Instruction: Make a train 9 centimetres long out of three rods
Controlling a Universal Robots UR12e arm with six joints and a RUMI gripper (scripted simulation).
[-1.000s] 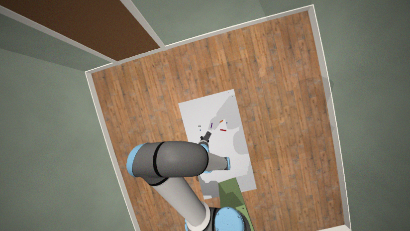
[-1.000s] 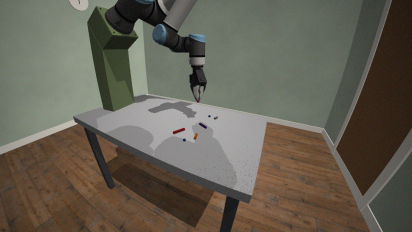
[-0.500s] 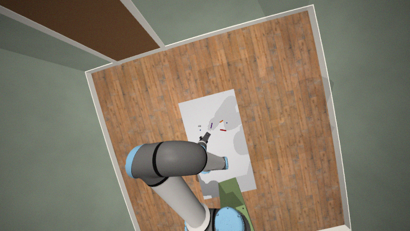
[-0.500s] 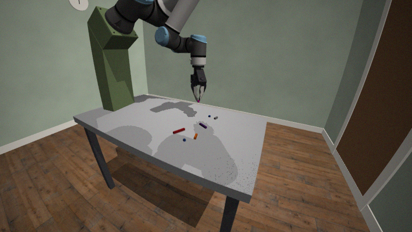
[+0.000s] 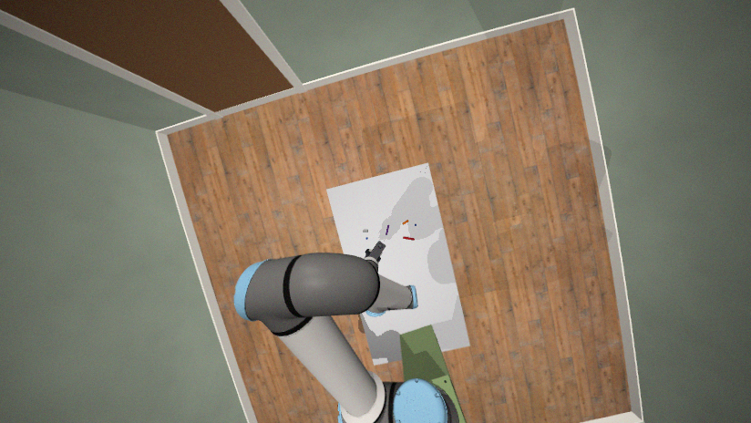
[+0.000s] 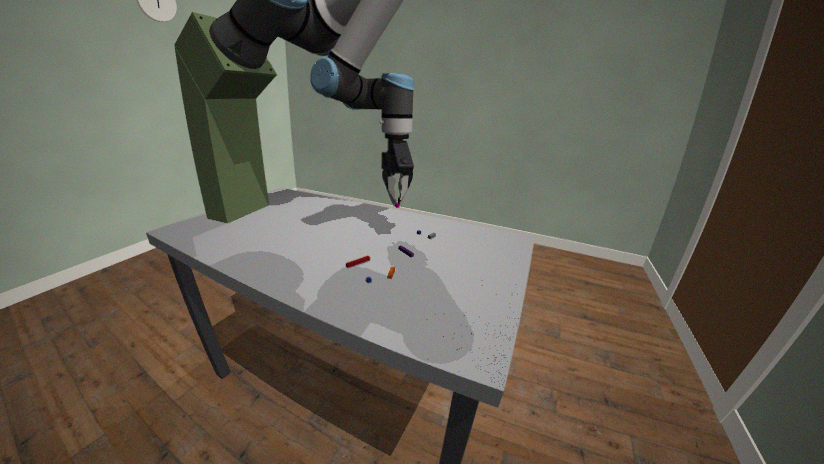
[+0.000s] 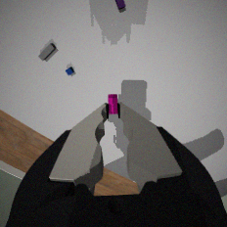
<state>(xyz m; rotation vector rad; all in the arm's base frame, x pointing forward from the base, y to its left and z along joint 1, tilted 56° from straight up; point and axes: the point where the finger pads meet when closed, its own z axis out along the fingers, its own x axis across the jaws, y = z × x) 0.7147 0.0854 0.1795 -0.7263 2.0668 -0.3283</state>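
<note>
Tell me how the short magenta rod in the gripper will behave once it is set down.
The short magenta rod looks stiff and probably light, pinched at the very fingertips. Held upright, it may tip on release. Its faces look flat, so rolling seems unlikely.

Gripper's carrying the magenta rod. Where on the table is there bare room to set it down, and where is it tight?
The gripper holds the magenta rod. Bare room: between the green pedestal and the red rod, and the table's near-right corner. Crowded: the middle, with the red, orange and purple rods and a blue one.

Matt grey table [image 6: 322, 337], wooden floor [image 6: 576, 368]
</note>
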